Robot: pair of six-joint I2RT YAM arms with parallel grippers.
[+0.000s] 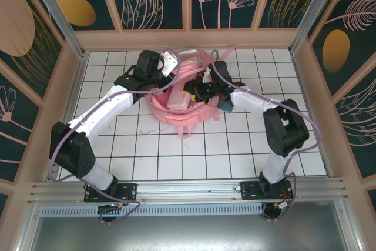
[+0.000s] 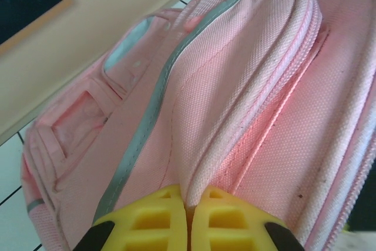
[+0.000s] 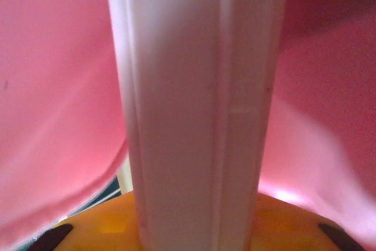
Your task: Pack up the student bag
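- Left gripper pinches a fold of the student bag, fingers pressed together.
- Right gripper clamps a white flat slab amid pink fabric.
- The student bag lies on the tiled table, far middle, between both arms.

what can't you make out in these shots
Right wrist view: what the white slab is; too close, blurred, cut off at top.
Top view: the inside of the backpack; the left arm and right arm cover it.
Top view: the teal thing; too small to name.
Left wrist view: how much fabric the left tool pinches; cut off at the bottom.
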